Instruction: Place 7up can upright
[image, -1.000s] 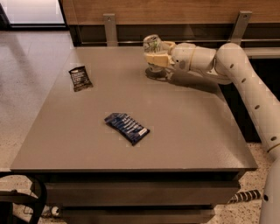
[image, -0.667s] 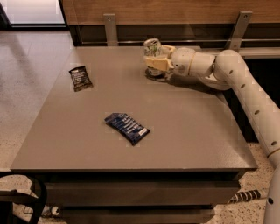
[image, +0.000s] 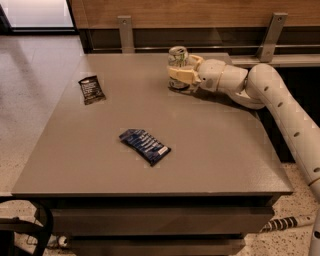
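7up can (image: 177, 56) at far-centre of worktop (image: 150, 190), long axis approx. vertical, base at or just above surface. Claw (image: 182, 70) enters from right, opening round can mid-body. Next move: finish release, then retract rightward w/o tipping can.

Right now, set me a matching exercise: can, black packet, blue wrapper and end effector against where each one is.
Things: 1 can; 2 black packet; 3 blue wrapper; 4 end effector.
Places: A middle of the table, toward its near edge; B opening around the can; C upright, far side of table; D left side of table.
Pairs: 1-C; 2-D; 3-A; 4-B.
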